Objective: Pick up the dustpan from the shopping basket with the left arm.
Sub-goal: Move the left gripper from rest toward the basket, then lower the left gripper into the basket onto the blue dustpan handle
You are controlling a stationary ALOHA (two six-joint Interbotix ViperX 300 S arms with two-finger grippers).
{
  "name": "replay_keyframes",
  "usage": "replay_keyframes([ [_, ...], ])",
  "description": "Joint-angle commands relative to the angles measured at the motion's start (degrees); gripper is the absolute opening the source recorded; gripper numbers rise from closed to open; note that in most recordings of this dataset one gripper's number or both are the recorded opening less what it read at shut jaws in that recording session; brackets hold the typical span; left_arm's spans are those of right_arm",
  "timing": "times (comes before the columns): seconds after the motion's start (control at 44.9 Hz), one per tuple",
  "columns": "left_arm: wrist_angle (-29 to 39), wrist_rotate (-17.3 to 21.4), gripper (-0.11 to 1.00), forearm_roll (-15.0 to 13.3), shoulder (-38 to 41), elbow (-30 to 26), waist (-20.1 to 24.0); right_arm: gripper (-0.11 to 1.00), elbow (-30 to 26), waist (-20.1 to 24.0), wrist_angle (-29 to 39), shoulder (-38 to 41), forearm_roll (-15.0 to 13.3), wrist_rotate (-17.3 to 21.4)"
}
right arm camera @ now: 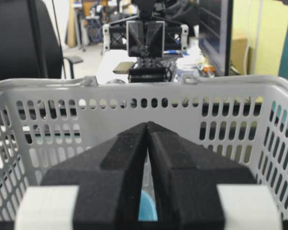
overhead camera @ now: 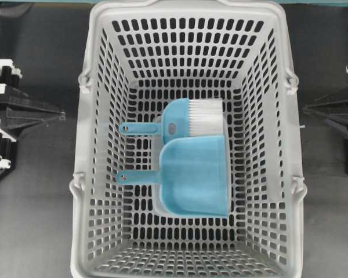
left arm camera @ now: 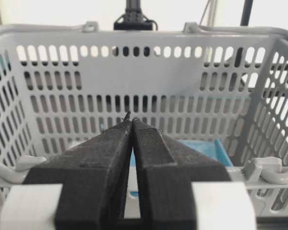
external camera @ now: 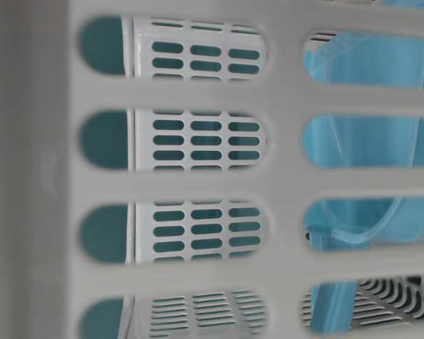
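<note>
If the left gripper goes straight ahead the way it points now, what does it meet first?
Probably the basket: the shut left gripper sits outside its near rim, aimed at the slotted far wall. It looks set to pass above the dustpan, though depth is unclear.

Lt-blue dustpan (overhead camera: 194, 176), blue brush w/ white bristles (overhead camera: 204, 119), grey slotted basket (overhead camera: 98, 145).

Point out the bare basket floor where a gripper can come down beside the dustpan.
Free: the shopping basket floor left of both handles, and the strip below the dustpan. Crowded: centre-right, where the hand brush touches the dustpan's top edge.
</note>
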Motion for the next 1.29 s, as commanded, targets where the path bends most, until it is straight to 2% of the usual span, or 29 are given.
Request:
replay_keyframes([
  [0.0,3.78,-0.26,0.06,2.37,0.35,-4.57,0.35,0.00,-0.44,0.09,-0.26,0.79,0.09,0.35],
  [0.067,10.46,-0.44,0.02,2.46,1.14,-8.53,0.35,0.06,-0.18,0.09,0.35,0.88,0.53,0.44],
  [0.156,21.27,-0.62,0.00,2.37,3.43,-14.41,0.00,-0.01,-0.18,0.18,1.58,0.88,0.62,0.53],
  [0.289,35.42,-0.70,0.00,2.37,9.32,-24.35,-1.67,-0.01,-0.18,0.26,2.11,0.79,0.62,0.44],
  [0.557,61.35,-0.09,0.00,2.46,28.74,-45.62,-4.57,-0.01,-0.18,0.35,2.11,0.70,0.62,0.44],
  [0.757,77.08,-0.09,0.00,2.46,42.98,-58.62,-5.19,-0.01,-0.09,0.26,2.11,0.62,0.62,0.44],
  [0.913,84.29,-0.70,0.03,2.46,50.19,-65.83,-5.10,-0.01,0.09,0.35,2.11,0.53,0.62,0.44],
  [1.002,86.40,-0.79,0.19,2.37,53.35,-67.76,-5.54,-0.01,0.26,0.35,2.11,0.53,0.62,0.44],
  [1.158,86.66,-1.32,0.66,2.46,56.95,-67.68,-6.42,-0.01,0.35,0.44,2.11,0.44,0.62,0.44],
  [1.225,86.57,-2.20,0.82,2.37,58.36,-66.97,-6.50,-0.01,0.44,0.53,2.02,0.44,0.62,0.44],
  [1.269,86.57,-2.81,0.88,2.46,59.15,-66.53,-6.50,-0.01,0.53,0.62,2.11,0.35,0.62,0.44],
])
